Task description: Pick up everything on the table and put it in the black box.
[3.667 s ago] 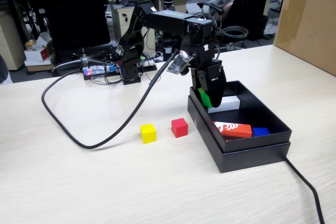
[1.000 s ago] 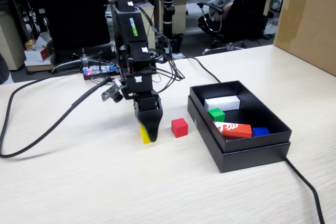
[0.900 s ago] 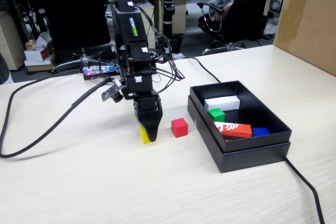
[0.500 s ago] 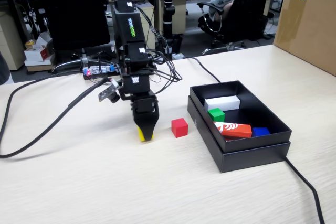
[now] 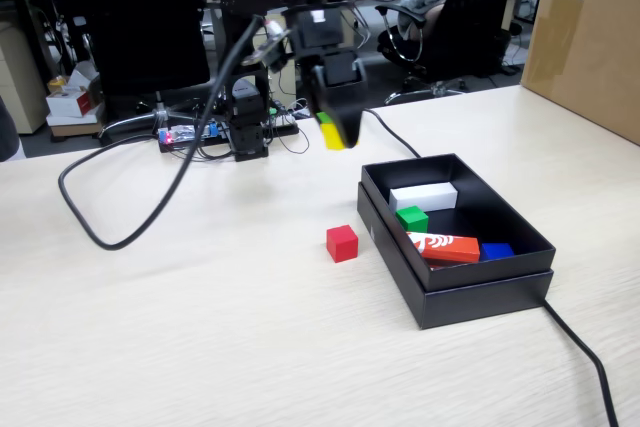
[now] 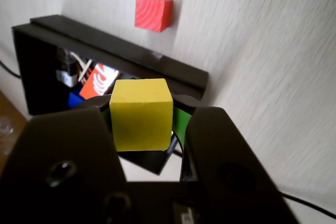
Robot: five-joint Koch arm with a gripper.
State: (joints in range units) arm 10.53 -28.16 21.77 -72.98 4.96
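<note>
Gripper clamped on yellow cube, held in air left of black box in fixed view (overlapping its wall and opening in wrist view). Red cube on table just beside box's left wall; bare tabletop w/ room all round it.

— How many cubes do you count?

— You have three: one yellow cube, one red cube and one green cube.

— Other blocks?

— You can see three: one white block, one orange-red block with white marking, one blue block.

— Boxes?

— One black box, plus one cardboard box at the right edge of the fixed view.

— Arms?

— One arm, with one gripper.
</note>
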